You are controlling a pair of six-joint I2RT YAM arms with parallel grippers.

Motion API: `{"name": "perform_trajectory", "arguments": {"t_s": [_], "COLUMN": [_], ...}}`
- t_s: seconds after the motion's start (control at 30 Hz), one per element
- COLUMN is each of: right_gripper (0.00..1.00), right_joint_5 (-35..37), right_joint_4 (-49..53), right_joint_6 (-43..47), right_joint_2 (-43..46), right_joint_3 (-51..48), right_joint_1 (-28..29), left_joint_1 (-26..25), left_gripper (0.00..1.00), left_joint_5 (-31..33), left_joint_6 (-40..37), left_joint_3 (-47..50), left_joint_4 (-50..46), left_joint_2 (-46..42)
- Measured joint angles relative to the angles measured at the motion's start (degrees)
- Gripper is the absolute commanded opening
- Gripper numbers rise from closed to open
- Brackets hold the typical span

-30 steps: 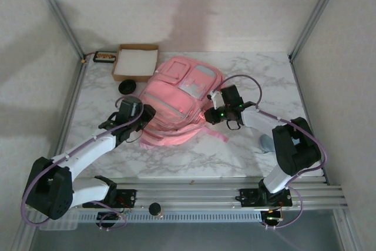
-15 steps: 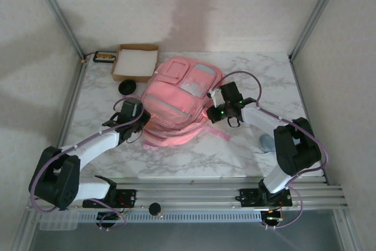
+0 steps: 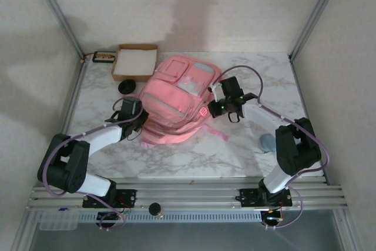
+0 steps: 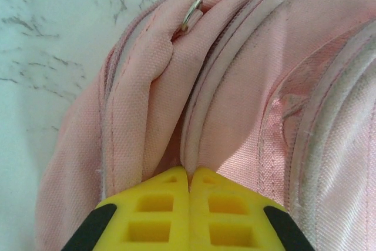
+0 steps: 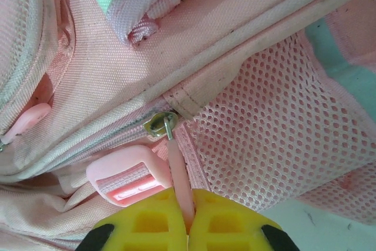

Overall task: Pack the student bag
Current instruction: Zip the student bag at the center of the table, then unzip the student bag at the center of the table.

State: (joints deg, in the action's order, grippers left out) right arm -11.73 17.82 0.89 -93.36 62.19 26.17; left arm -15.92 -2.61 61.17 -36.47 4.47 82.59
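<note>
The pink student bag [image 3: 176,95] lies flat in the middle of the table. At its near left edge, my left gripper [image 3: 140,123] is shut on it. The left wrist view has the yellow fingertips [image 4: 190,176] pinched on a raised fabric seam [image 4: 197,139], with a metal ring [image 4: 191,13] farther up. My right gripper [image 3: 211,109] is at the bag's right side. Its jaws [image 5: 187,207] are shut on the thin pink zipper pull [image 5: 179,168], which hangs from a metal slider [image 5: 157,125] beside a mesh pocket [image 5: 276,139] and a pink buckle [image 5: 125,180].
A brown cardboard box [image 3: 136,62] with a white inside stands at the back left, a small dark tray [image 3: 104,57] beside it. A black round object [image 3: 127,87] lies just left of the bag. A grey-blue object [image 3: 267,143] sits near the right arm.
My left gripper has closed on the bag's near left seam and its arm has drawn in. The right gripper has moved slightly away with the zipper pull, and the bag has shifted a little.
</note>
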Motion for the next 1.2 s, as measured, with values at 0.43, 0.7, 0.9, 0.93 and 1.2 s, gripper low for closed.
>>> {"name": "perform_trajectory", "arguments": {"t_s": [0.43,0.7,0.9,0.93,1.2], "right_gripper": [0.51,0.5,0.42,0.42,0.35], "right_joint_5": [-4.57,-1.6,0.92,1.31,2.97], "right_joint_4": [-1.11,-1.36,-0.44,-0.22,-0.48], "right_joint_6": [-17.09,-31.06,-35.21,-35.63,-37.35], "right_joint_2": [4.44,-5.03,-10.64,-11.08,-12.57], "right_joint_3": [3.04,11.26,13.55,13.86,15.17], "right_joint_1": [0.42,6.16,7.04,7.15,9.53], "left_joint_1": [-0.22,-7.98,-9.14,-9.18,-10.43], "left_gripper": [0.32,0.34,0.34,0.34,0.35], "left_joint_5": [-0.33,1.16,2.01,2.19,2.27], "left_joint_6": [-6.51,-6.93,-6.93,-6.91,-6.88], "left_joint_3": [-1.2,-3.93,-4.31,-4.31,-4.39], "left_joint_4": [-9.4,-12.68,-13.33,-13.33,-13.31], "left_joint_2": [-12.22,-12.46,-12.02,-11.89,-9.92]}}
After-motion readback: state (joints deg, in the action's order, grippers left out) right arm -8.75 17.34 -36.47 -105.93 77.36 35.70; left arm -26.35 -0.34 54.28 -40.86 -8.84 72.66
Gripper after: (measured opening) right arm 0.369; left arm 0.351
